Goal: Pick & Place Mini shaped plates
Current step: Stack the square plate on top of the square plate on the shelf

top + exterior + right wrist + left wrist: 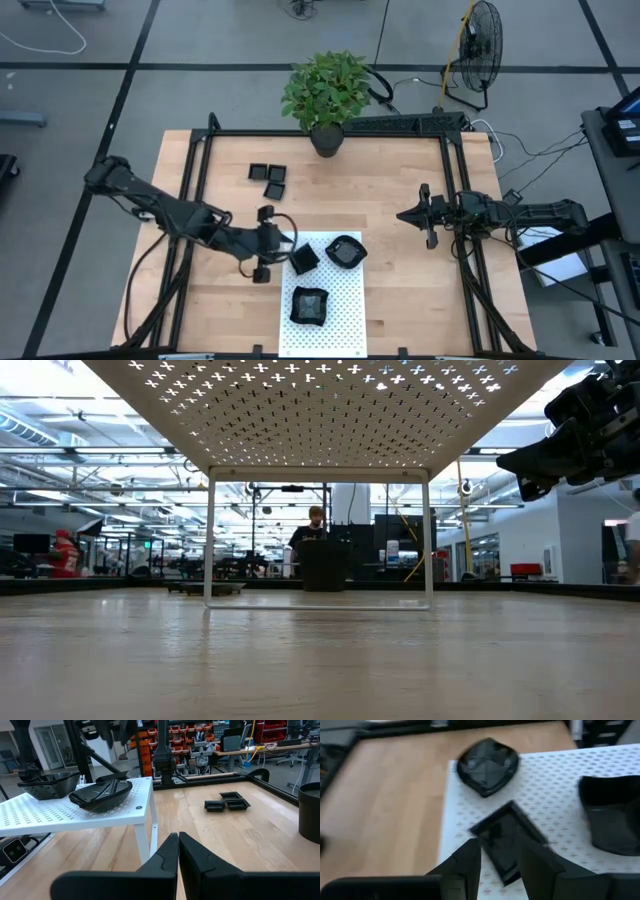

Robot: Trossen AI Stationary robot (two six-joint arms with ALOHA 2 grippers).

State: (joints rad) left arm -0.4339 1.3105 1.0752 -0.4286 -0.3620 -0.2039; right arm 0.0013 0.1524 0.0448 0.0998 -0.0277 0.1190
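Square plate: flat on the white perforated stand, just ahead of the left fingers, apparently just set down.
Left gripper: over the stand's far-left corner, fingers apart, gripping nothing (release, by the look of it).
Other plates on stand: rounded one, larger one, spaced apart, likely to leave room.
Unplaced plates: clustered near the potted plant, still to fetch.
Right gripper: parked over bare table, fingers pressed together, waiting.
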